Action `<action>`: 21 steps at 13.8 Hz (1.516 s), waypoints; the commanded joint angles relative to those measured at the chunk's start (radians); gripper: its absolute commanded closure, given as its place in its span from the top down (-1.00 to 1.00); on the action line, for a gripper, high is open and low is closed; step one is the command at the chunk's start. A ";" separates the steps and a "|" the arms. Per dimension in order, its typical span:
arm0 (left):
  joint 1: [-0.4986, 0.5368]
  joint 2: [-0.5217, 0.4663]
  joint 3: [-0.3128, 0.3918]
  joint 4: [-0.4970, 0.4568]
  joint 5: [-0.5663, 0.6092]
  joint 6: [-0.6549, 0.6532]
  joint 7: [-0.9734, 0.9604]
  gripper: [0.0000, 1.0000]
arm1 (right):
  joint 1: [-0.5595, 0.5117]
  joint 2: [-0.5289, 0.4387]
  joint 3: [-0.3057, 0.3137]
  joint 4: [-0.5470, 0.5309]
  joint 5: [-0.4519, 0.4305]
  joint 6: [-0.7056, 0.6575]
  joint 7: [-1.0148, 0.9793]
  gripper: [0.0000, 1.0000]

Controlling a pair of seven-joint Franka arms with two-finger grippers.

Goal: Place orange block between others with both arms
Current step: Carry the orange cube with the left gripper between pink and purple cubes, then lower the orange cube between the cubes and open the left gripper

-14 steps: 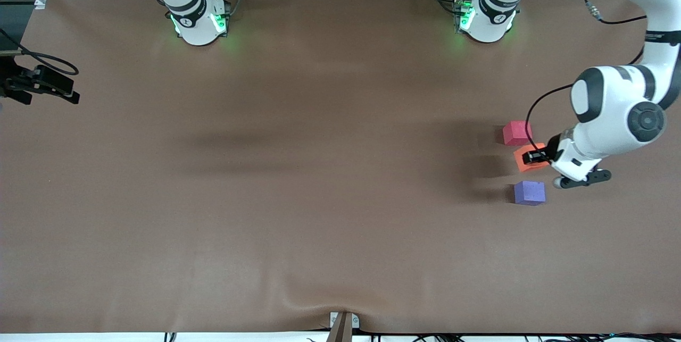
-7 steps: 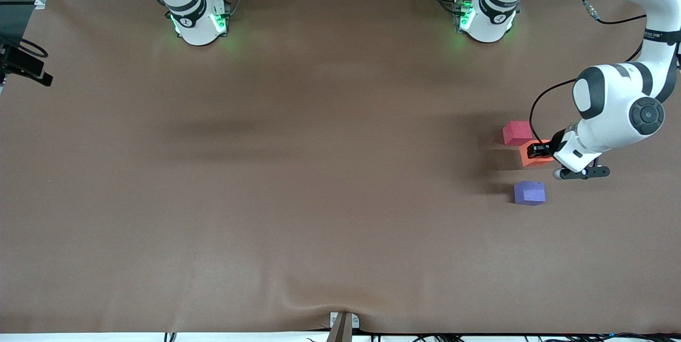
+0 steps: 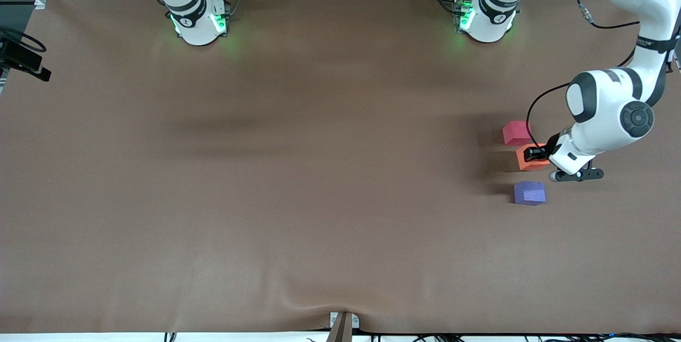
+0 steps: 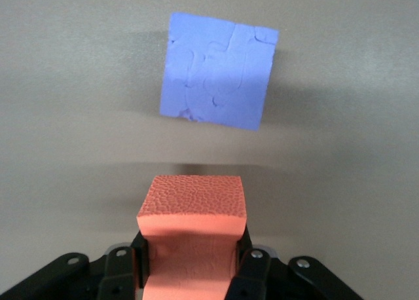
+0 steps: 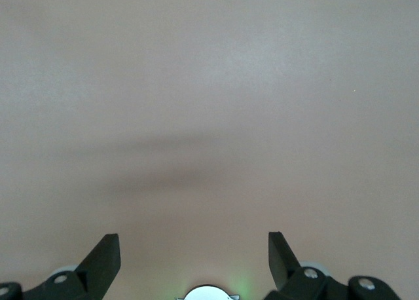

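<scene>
- Currently, the orange block [image 3: 528, 159] sits clamped in the left gripper [image 3: 534, 153], above the table [image 3: 319, 172], between the pinkish-red block [image 3: 516, 133] and the purple-blue block [image 3: 529, 193].
- The purple-blue block lies nearer the front camera; the pinkish-red block lies farther.
- The right gripper [image 5: 194, 254] waits with fingers spread over bare table, grasping nothing.

Three foam cubes: orange block [image 3: 528, 158], pinkish-red cube [image 3: 516, 133], purple-blue cube [image 3: 529, 193].

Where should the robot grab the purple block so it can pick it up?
Probably from above, jaws on two opposite flat sides of the purple block. It sits flat on the table, apart from the orange block the left gripper holds.
</scene>
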 commanded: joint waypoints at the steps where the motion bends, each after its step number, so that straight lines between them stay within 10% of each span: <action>1: 0.002 0.029 -0.005 -0.001 0.013 0.040 0.009 -0.10 | -0.004 -0.019 0.012 -0.018 -0.005 0.000 0.013 1.00; 8: -0.003 0.082 -0.005 0.005 0.013 0.109 0.007 -0.05 | 0.008 -0.016 0.014 -0.021 -0.005 -0.002 0.013 1.00; 10: -0.001 0.082 -0.005 0.005 0.013 0.107 0.007 0.42 | 0.009 -0.016 0.014 -0.021 -0.005 -0.002 0.013 1.00; 11: -0.003 0.082 -0.005 0.005 0.013 0.107 0.009 0.99 | 0.011 -0.016 0.014 -0.021 -0.005 -0.002 0.013 1.00; 15: 0.003 0.053 -0.017 0.054 0.013 0.028 0.010 1.00 | 0.019 -0.016 0.014 -0.021 -0.005 0.000 0.014 1.00; 21: -0.021 0.049 -0.018 0.397 0.013 -0.383 0.006 1.00 | 0.022 -0.014 0.014 -0.021 -0.005 0.000 0.014 1.00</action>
